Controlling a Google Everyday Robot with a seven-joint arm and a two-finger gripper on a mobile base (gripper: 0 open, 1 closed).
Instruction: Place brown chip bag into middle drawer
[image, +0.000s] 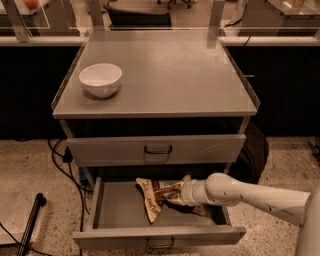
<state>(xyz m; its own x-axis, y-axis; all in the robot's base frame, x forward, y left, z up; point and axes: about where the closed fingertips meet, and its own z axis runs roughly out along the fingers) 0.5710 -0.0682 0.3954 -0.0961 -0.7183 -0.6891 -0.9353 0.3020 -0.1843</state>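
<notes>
The brown chip bag (156, 196) lies in the open middle drawer (114, 215), toward its back and middle, with a cream end pointing to the front. My gripper (181, 196) reaches into the drawer from the right on a white arm and is at the bag's right end, touching it. The bag and the wrist hide the fingertips. The drawer is pulled out, its dark loop handle (160, 244) at the front. The drawer above (157, 149) is closed.
A white bowl (100, 79) stands at the left on the grey cabinet top (170, 75). Black cables (60, 165) run along the floor at the left, with a dark pole (31, 220) beside them. A dark wheel-like shape (252, 150) sits right of the cabinet.
</notes>
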